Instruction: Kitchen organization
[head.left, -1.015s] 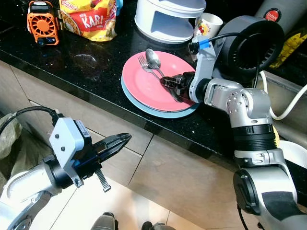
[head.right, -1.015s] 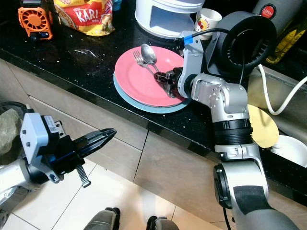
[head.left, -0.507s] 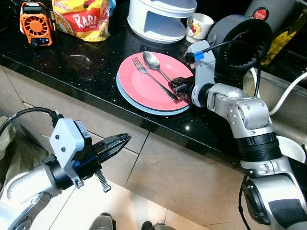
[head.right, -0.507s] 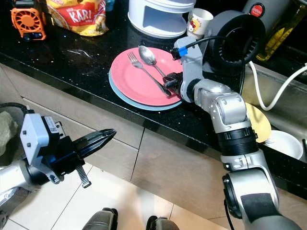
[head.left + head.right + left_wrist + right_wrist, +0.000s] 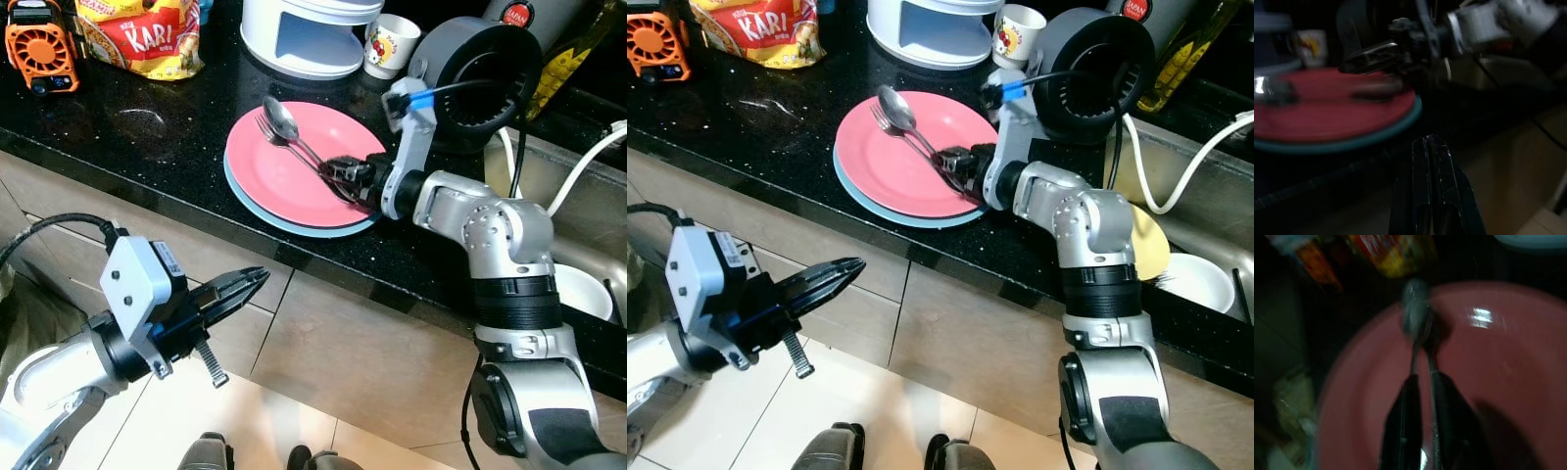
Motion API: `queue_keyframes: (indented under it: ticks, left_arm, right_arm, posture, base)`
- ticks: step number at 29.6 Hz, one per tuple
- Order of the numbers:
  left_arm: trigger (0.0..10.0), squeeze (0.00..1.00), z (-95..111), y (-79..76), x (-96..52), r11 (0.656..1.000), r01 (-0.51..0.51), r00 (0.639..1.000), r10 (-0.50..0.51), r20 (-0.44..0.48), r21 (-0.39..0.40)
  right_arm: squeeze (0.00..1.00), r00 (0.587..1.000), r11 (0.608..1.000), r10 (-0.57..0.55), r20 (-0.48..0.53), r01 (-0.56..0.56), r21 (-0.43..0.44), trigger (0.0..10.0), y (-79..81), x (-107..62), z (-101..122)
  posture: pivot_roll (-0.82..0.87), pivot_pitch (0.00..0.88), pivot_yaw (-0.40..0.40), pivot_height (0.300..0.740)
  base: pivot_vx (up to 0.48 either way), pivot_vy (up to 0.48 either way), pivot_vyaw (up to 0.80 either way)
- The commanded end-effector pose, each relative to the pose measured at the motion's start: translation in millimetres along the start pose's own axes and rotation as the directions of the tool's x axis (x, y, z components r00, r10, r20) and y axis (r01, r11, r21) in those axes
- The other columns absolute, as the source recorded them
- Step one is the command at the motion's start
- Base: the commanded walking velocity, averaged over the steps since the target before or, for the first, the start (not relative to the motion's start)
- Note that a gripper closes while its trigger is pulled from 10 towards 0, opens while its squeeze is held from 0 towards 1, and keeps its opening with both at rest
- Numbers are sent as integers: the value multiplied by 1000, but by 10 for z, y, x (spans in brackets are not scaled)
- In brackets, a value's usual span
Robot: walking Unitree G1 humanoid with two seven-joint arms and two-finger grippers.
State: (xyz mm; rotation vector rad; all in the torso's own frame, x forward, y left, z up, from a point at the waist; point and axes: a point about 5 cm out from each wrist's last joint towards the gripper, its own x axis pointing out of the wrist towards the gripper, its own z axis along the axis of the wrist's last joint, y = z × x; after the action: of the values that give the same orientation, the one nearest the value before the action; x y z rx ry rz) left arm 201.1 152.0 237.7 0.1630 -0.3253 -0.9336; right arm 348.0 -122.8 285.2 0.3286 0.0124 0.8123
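Observation:
A pink plate (image 5: 284, 176) lies stacked on a blue plate (image 5: 253, 204) on the black counter. A spoon (image 5: 281, 117) and a fork (image 5: 263, 125) rest on the pink plate, handles pointing right. My right gripper (image 5: 340, 175) reaches in low over the plate's right side at the handle ends. In the right wrist view its fingers (image 5: 1403, 421) are closed narrowly on the thin spoon handle (image 5: 1414, 357). My left gripper (image 5: 250, 282) hangs shut in front of the cabinet drawers, below the counter edge, holding nothing.
Behind the plates stand a white container (image 5: 309, 39), a printed cup (image 5: 390, 44) and a black round appliance (image 5: 480, 59). A snack bag (image 5: 142, 39) and an orange fan (image 5: 34, 44) sit far left. A sink (image 5: 578, 206) with a white bowl (image 5: 585, 294) lies right.
The camera has shifted, so the whole scene sits further left. My right gripper stays at the cutlery handles, slightly further over the plate than half a second ago. The left arm is unchanged.

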Motion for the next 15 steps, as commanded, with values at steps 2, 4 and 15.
queue_keyframes:
  ticks: [2,4,15]
  left_arm:
    - [10000,0,44,-12,30,1000,13,999,-13,30,-8]
    - [10000,0,53,18,32,1000,17,1000,-17,27,6]
    - [10000,0,100,131,33,999,27,999,-28,23,39]
  right_arm:
    - [0,994,999,51,99,-49,-18,0,-8,-158,57]
    - [0,989,998,55,137,-54,-10,0,-20,-211,50]
    - [0,996,986,-75,53,82,-148,10000,-128,-262,-146]
  posture:
    - [169,129,-134,740]
    - [174,123,-126,740]
    - [174,108,-103,740]
  base:
    - [0,0,0]
    - [0,0,0]
    - [0,0,0]
